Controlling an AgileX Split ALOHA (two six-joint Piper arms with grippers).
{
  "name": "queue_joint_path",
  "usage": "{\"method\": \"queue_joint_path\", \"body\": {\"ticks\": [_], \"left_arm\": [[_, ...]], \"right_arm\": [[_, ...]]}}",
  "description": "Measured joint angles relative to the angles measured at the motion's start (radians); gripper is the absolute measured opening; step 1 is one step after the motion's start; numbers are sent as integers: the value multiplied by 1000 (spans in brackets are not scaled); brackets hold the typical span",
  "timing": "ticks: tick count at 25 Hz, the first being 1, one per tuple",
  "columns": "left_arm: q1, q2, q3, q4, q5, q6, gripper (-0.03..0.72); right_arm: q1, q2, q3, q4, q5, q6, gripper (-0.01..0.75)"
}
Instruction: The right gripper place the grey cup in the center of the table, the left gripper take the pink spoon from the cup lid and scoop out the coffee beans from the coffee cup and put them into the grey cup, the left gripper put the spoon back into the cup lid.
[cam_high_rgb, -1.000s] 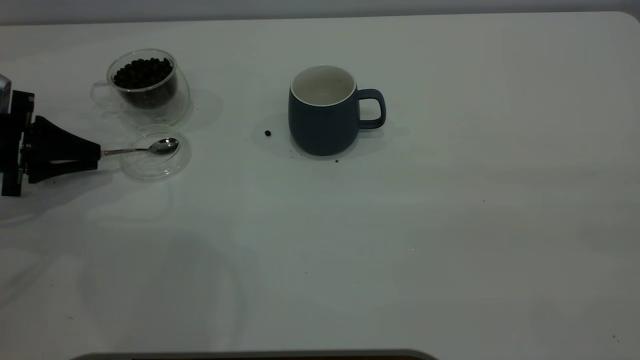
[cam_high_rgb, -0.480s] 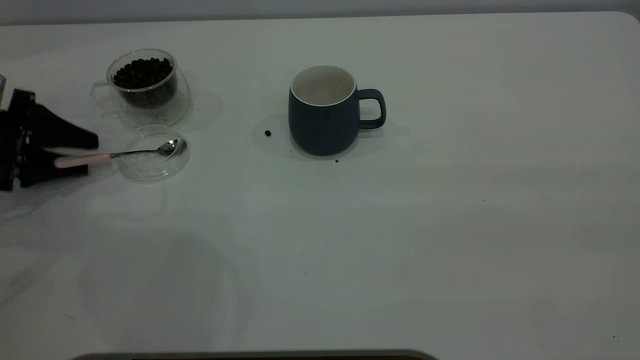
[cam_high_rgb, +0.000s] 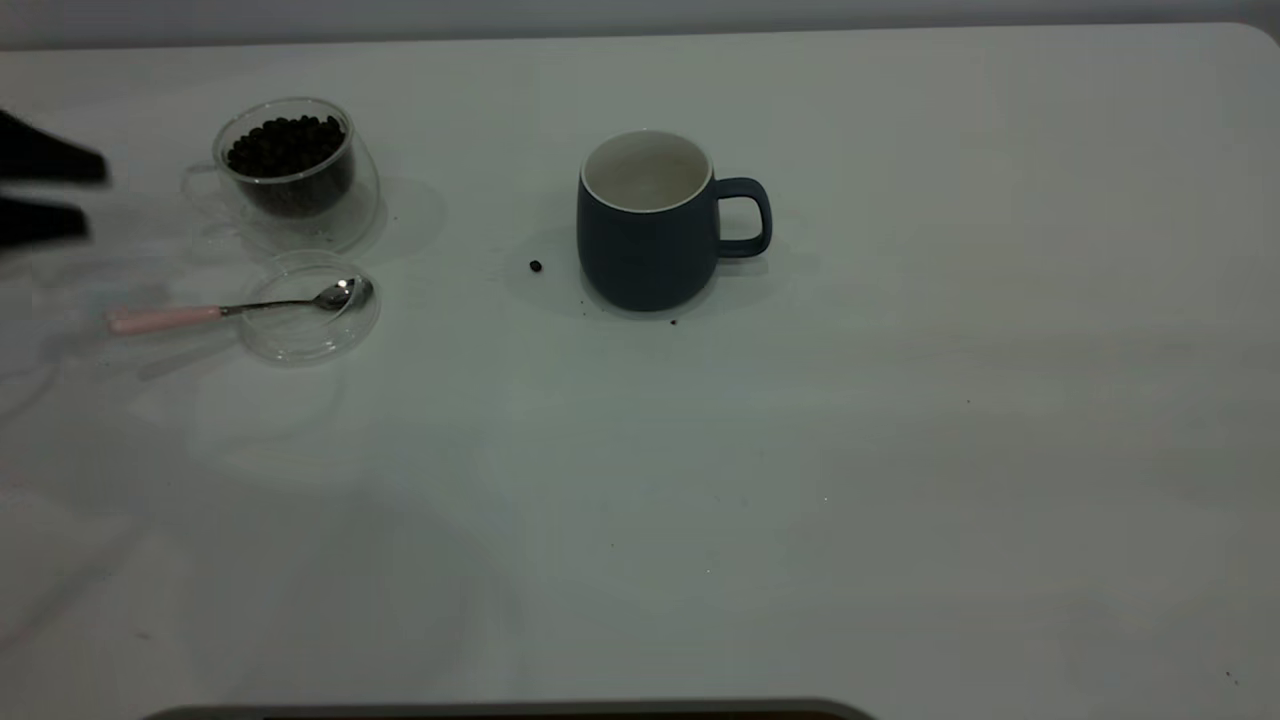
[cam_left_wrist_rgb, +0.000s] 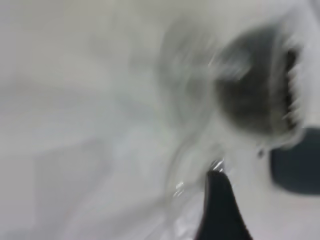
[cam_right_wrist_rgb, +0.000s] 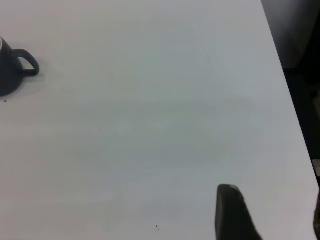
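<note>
- Far left, the left gripper (cam_high_rgb: 45, 192) hangs at the edge of the exterior view, its two black fingers (cam_high_rgb: 55, 160) parted with a clear gap and nothing between them: released, well clear of the spoon.
- Just below it lies the pink spoon (cam_high_rgb: 235, 307), its pink handle raised above the worktop (cam_high_rgb: 900, 450) and pointing toward the left edge, its metal bowl sitting inside the cup lid (cam_high_rgb: 310, 322). Nobody is holding it.
- Behind the lid stands the coffee cup (cam_high_rgb: 290, 175), clear glass, upright, with the coffee beans (cam_high_rgb: 287, 145) heaped close to the rim.
- Moving right, one stray bean (cam_high_rgb: 535, 266) sits on the worktop just beside the grey cup (cam_high_rgb: 650, 222).
- The grey cup stands upright near the middle, handle toward the right; its white inside looks bare, with no beans visible from this angle.
- The right gripper (cam_right_wrist_rgb: 265, 212) is off to the right, out of the exterior view; only a dark finger shows in its own wrist view, so I cannot tell how its fingers stand. It looks parked.
- My read: cup placed, spoon lying in the lid. Whether this is before the scooping or after the return, I cannot say.
- If beans are wanted, the left gripper must drop to the pink handle, pinch it, and carry the bowl level to the glass cup.
</note>
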Motion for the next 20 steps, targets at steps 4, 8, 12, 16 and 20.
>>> {"method": "queue_joint_path", "body": {"ticks": [4,8,12,16,20], "left_arm": [[10,-188,2,42,66,-87,535],[2,-435,7,197,117,-261,504],[-38,-681,11,483,145,-501,487],[-111,-892,58,747,180,-725,486],[-194,-1069,185,906,181,-864,486]], "right_arm": [[0,0,0,0,0,0,420],[0,0,0,0,0,0,420],[0,0,0,0,0,0,420],[0,0,0,0,0,0,420],[0,0,0,0,0,0,420]]}}
